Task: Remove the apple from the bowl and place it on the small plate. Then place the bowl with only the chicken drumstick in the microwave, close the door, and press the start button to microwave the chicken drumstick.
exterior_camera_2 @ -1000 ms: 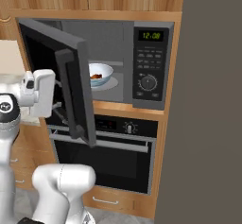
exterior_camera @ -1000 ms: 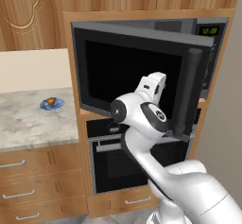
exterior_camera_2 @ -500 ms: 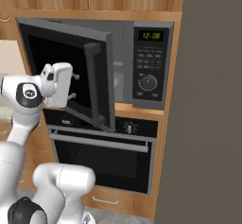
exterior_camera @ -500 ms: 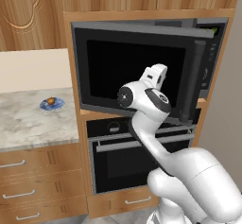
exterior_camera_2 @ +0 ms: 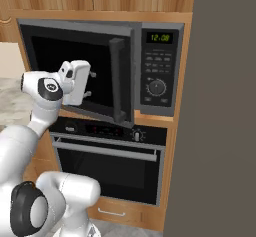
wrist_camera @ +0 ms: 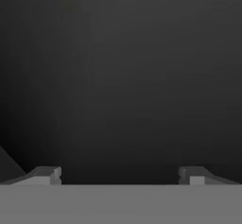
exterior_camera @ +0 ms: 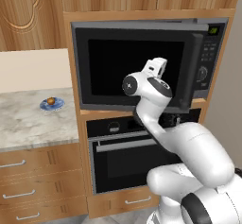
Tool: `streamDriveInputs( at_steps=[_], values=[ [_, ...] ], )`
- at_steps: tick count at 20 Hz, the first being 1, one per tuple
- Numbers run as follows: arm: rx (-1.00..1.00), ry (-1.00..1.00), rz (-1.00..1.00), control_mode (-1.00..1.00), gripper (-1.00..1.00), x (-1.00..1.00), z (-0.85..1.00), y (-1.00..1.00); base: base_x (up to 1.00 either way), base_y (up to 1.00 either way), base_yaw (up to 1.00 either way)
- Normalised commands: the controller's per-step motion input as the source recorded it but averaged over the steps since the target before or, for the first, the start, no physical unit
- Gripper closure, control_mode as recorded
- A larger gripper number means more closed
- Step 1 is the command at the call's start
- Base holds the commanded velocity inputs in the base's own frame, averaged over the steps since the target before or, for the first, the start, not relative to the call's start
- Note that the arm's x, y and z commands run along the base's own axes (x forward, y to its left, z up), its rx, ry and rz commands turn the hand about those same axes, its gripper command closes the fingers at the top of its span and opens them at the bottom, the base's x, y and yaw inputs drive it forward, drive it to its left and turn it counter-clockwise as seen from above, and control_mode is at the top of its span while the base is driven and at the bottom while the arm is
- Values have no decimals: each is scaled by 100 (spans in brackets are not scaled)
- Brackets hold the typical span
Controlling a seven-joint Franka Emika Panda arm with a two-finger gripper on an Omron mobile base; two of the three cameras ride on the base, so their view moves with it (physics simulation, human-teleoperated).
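Note:
The microwave (exterior_camera_2: pixel 157 68) has its door (exterior_camera_2: pixel 107 56) swung almost shut, the handle (exterior_camera_2: pixel 118 78) edge still standing a little out from the control panel. My gripper (exterior_camera_2: pixel 89 83) is open and set against the door's dark glass window (exterior_camera: pixel 137 62). In the hand view the fingertips (wrist_camera: pixel 47 175) stand wide apart with only dark glass in front of them. The apple (exterior_camera: pixel 50 100) lies on the small plate (exterior_camera: pixel 56 106) on the counter to the left. The bowl and the chicken drumstick are hidden behind the door.
An oven (exterior_camera_2: pixel 105 173) with a horizontal bar handle sits below the microwave. The marble counter (exterior_camera: pixel 28 124) with wooden drawers is at the left. Wooden cabinets run above. A tall grey wall (exterior_camera_2: pixel 225 106) stands to the right of the microwave.
The door has swung from wide open to nearly shut, hiding the bowl inside. My hand followed it, staying against the door's window, jaws still open.

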Motion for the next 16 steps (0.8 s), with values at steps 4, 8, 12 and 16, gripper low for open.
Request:
streamDriveInputs(
  at_steps=[4, 8, 12, 16],
  values=[
    [3, 0, 3, -100, -100, 54, 0, -11, 0, 0, 0],
    [3, 0, 4, -100, -100, 56, 0, -8, 0, 0, 0],
    [3, 0, 6, -100, -100, 54, 0, -6, 0, 0, 0],
    [3, 0, 6, -100, -100, 48, 0, -3, 0, 0, 0]
  ],
)
